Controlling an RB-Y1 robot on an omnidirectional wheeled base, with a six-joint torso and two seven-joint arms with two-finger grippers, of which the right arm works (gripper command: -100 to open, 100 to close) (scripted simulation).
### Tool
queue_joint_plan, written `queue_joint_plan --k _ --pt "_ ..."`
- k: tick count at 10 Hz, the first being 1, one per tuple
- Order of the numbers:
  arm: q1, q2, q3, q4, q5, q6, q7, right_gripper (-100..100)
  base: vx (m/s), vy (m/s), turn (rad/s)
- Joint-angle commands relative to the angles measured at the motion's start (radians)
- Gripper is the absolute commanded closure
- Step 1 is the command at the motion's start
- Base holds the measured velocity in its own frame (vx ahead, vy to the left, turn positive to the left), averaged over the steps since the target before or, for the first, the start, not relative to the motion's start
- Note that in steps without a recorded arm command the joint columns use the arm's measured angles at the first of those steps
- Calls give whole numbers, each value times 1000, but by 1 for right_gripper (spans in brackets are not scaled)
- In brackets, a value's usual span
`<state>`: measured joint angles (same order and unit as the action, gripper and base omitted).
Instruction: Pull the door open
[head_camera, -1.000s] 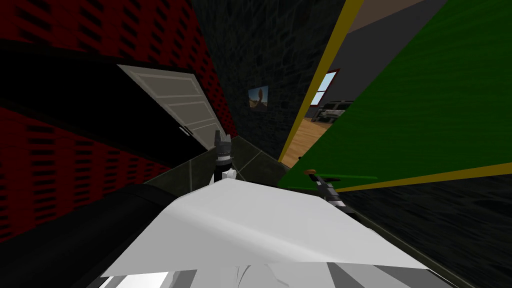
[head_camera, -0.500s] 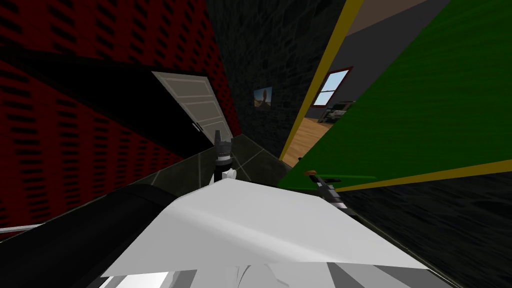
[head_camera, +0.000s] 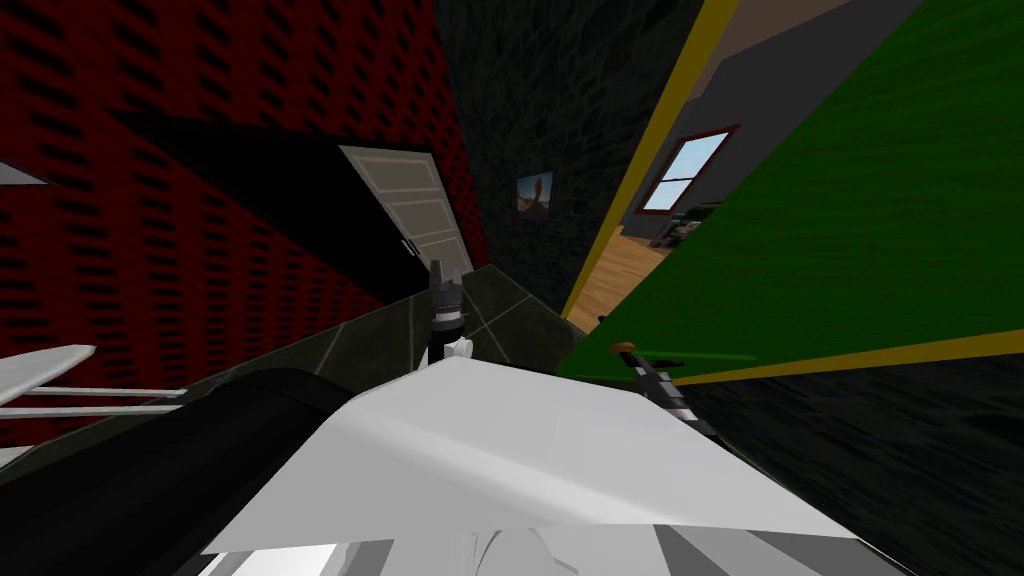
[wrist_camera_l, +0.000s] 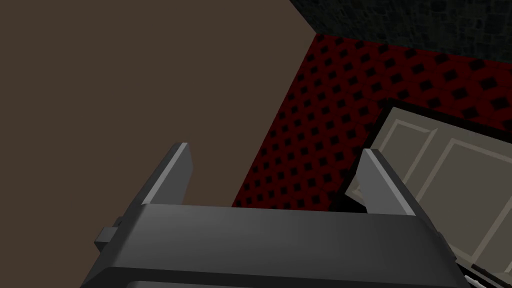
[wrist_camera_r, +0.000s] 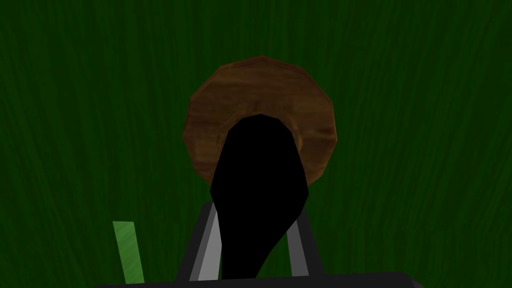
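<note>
Grip: right gripper (wrist_camera_r: 254, 222) is clamped on the black handle (wrist_camera_r: 257, 165), fingers (wrist_camera_r: 212, 245) pressing its two sides. A brown round plate (wrist_camera_r: 260, 85) sits behind it on the green door (wrist_camera_r: 410, 100). Head view gives the wider layout: door at right, swung partway off its yellow frame (head_camera: 637, 170), with wood floor (head_camera: 620, 270) and window (head_camera: 690, 170) visible through the gap. Left gripper (wrist_camera_l: 274, 151) is raised ahead, left of the door, fingers spread, empty.

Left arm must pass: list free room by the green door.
Free: the gap between green door and yellow frame, over wood floor; dark tiles under the left end effector. Crowded: the black handle, gripped by the right end effector.
</note>
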<state>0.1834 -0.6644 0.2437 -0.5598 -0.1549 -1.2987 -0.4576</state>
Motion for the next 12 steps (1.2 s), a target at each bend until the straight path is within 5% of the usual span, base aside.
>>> queue_joint_plan --k 1,7,12 --pt "5 -5 3 15 -3 -22 -1 100 -197 -90 181" --pt "9 -14 14 62 -13 -78 -6 100 -196 -77 151" --pt "-7 -9 24 75 -9 -77 -10 100 -160 -65 133"
